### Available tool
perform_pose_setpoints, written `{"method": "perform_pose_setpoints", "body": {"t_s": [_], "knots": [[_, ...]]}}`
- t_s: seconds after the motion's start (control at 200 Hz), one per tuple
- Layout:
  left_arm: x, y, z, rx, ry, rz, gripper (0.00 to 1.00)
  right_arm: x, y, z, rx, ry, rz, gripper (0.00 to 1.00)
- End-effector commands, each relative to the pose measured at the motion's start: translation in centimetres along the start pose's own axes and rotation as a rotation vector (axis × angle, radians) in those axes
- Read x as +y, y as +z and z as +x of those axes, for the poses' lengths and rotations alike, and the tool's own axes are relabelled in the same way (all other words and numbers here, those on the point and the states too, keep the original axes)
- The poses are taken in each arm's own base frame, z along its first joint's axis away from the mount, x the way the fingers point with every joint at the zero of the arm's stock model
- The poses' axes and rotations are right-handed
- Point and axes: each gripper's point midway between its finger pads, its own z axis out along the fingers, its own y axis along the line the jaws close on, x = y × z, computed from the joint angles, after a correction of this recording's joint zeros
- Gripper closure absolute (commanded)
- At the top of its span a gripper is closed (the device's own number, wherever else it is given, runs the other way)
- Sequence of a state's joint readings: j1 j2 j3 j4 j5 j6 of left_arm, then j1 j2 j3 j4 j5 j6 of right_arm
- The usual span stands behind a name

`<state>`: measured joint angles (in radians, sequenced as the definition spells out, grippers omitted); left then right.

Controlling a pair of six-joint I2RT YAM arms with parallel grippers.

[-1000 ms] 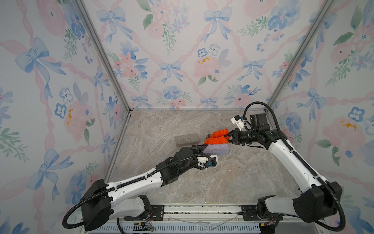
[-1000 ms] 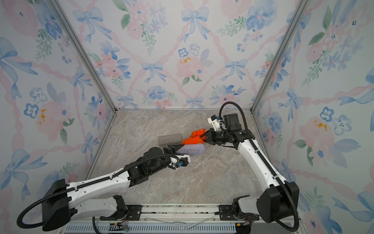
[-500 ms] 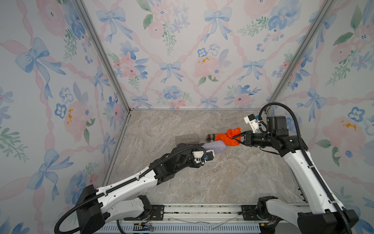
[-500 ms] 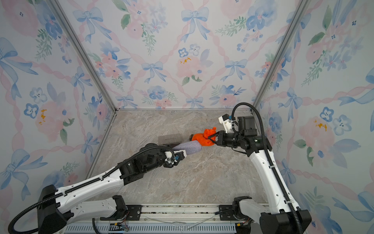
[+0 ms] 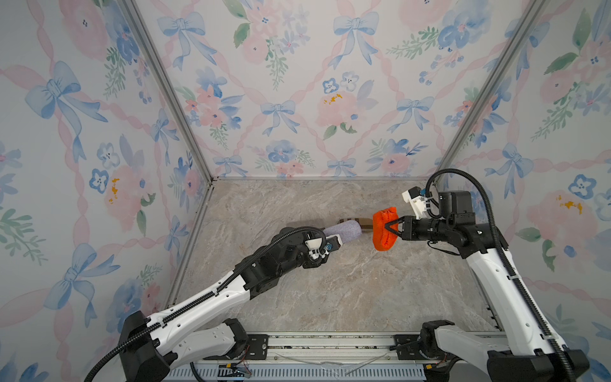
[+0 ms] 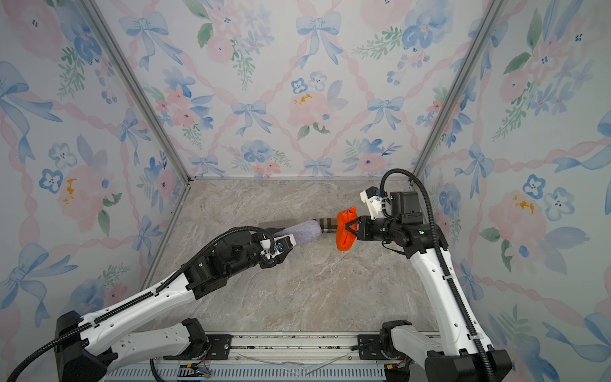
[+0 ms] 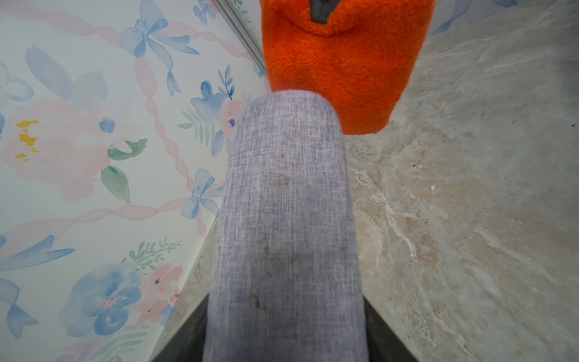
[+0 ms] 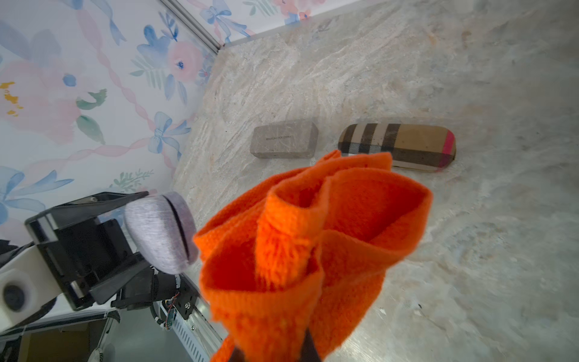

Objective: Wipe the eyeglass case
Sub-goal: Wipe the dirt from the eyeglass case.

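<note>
The eyeglass case [image 5: 344, 231] [image 6: 305, 231] is a lavender-grey fabric one, held off the table and pointing right. My left gripper [image 5: 330, 240] [image 6: 287, 242] is shut on its near end; in the left wrist view the case [image 7: 288, 219] fills the space between the dark fingers [image 7: 383, 340]. My right gripper [image 5: 386, 228] [image 6: 347, 228] is shut on a bunched orange cloth [image 5: 383, 234] [image 6: 344, 231] [image 8: 313, 244]. The cloth hangs just past the case's rounded tip [image 8: 159, 232], a small gap apart in both top views.
A plaid eyeglass case [image 8: 407, 144] [image 5: 357, 222] lies on the marble table [image 5: 347, 291] behind the cloth. A grey-brown box case [image 8: 283, 139] lies beside it, nearer the left wall. Floral walls close in three sides.
My right gripper has drawn the orange cloth rightward along the lavender case and off its tip. The left arm has shifted the case slightly left and back.
</note>
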<state>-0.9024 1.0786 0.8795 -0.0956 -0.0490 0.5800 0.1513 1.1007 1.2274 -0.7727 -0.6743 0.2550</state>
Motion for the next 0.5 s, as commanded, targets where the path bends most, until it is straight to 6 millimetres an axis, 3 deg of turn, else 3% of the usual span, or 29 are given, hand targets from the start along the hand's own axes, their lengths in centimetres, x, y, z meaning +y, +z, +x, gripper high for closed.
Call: {"method": "perform_pose_setpoints", "body": {"t_s": [0.0, 0.12, 0.255, 0.495], "knots": [[-1.5, 0.7, -2.4, -0.065, -0.003, 0.065, 0.90, 5.2, -0.2, -2.0, -0.083, -0.029, -0.240, 1.00], [-2.5, 1.2, -3.5, -0.102, 0.009, 0.090, 0.90, 6.7, 1.6, -1.9, -0.062, -0.010, -0.328, 1.00], [-1.2, 1.3, -3.9, -0.120, 0.001, 0.036, 0.90, 6.0, 3.8, -1.1, -0.024, 0.053, -0.350, 1.00], [1.4, 0.7, -2.3, -0.096, -0.011, -0.046, 0.90, 3.2, 2.9, 0.0, -0.004, 0.144, -0.291, 1.00]]}}
